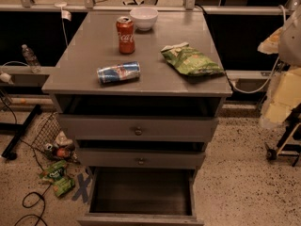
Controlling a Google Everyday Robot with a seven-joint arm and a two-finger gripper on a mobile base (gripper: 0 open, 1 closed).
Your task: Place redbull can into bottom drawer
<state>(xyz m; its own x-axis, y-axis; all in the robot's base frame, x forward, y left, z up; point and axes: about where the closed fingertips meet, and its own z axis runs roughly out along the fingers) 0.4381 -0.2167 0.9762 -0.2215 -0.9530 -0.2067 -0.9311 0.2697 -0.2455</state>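
Note:
The redbull can (118,72) lies on its side on the grey cabinet top (84,55), towards the front left. The bottom drawer (141,192) is pulled far out below, and its dark inside holds nothing that I can see. My right gripper shows at the right edge of this view. A pale rounded shape (290,34) at the right edge is part of my arm.
A red Coca-Cola can (125,35) stands upright behind the redbull can. A white bowl (144,18) sits at the back, a green chip bag (190,60) at the right. The two knobbed drawers (138,131) are slightly out. Green packets (56,177), cables and a wire basket (49,133) lie on the floor at left.

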